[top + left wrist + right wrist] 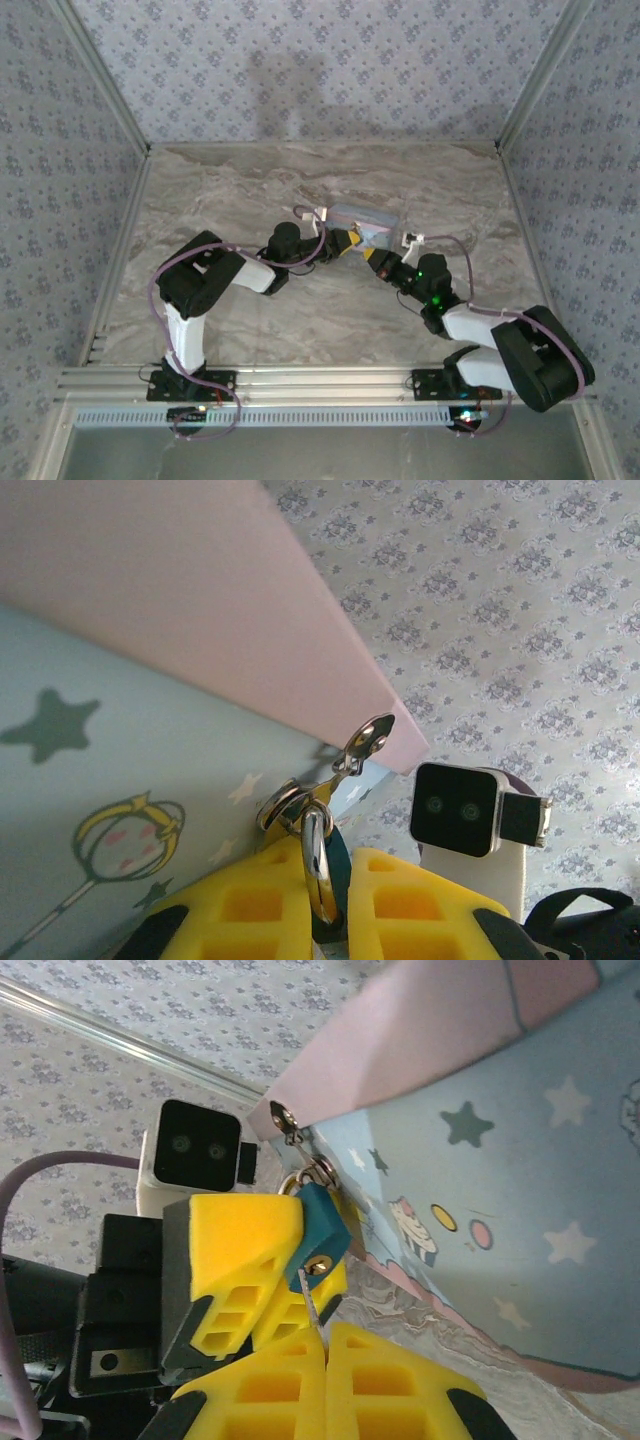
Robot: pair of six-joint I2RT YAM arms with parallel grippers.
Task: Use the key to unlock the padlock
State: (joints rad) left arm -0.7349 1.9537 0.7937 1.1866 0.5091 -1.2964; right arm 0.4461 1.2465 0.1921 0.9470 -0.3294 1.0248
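The pale blue cartoon-printed tin lies mid-table, its pink lid shut. From its hasp hangs the dark teal padlock by a silver shackle. My left gripper is shut on the padlock body, yellow fingers on either side; from above it sits at the tin's near left corner. My right gripper is shut on the key. The thin blade points up, and its tip touches the padlock's bottom face just left of the brass keyhole. My right gripper sits just below the tin.
The marble table is walled by patterned panels on three sides. Both arms meet at the tin's near edge. The right wrist camera is close beside my left fingers. An aluminium rail runs along the near edge.
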